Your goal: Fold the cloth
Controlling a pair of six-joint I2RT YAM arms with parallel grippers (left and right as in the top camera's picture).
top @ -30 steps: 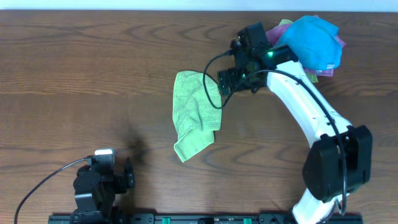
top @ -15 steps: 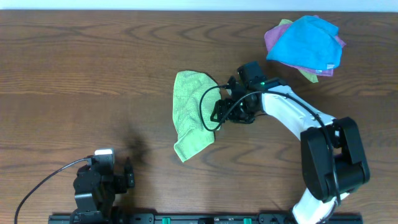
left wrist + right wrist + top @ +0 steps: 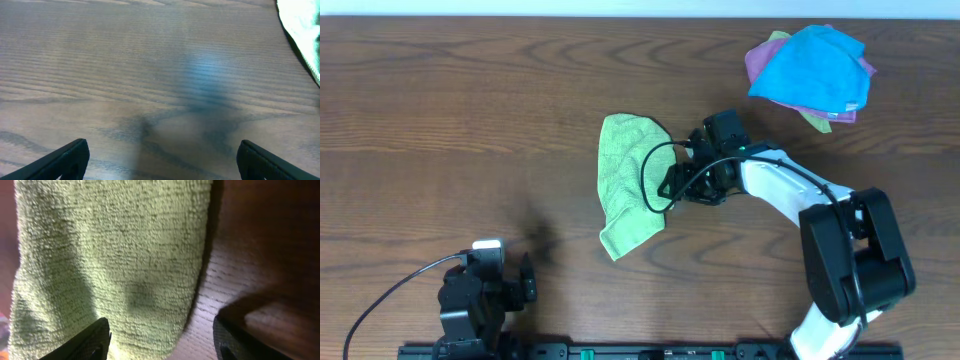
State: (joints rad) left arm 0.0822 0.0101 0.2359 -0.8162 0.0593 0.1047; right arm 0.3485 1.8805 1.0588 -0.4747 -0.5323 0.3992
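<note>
The light olive-green cloth (image 3: 631, 183) lies crumpled in a long, roughly folded shape at the middle of the wooden table. My right gripper (image 3: 676, 186) is open, low at the cloth's right edge. In the right wrist view the cloth (image 3: 110, 255) fills the left and centre, and its edge runs between my open fingers (image 3: 160, 342). My left gripper (image 3: 525, 283) rests near the table's front left, far from the cloth. Its fingers (image 3: 160, 160) are open over bare wood. A corner of the cloth (image 3: 302, 25) shows at the top right of the left wrist view.
A pile of cloths lies at the far right: a bright blue cloth (image 3: 818, 64) on top of a purple cloth (image 3: 758, 60). A black cable (image 3: 650, 175) from the right arm loops over the green cloth's right side. The table's front rail (image 3: 650, 350) runs along the bottom.
My right arm has swung from the blue and purple pile down and left to the green cloth's right edge and has come lower. The left arm and the cloth have not moved.
</note>
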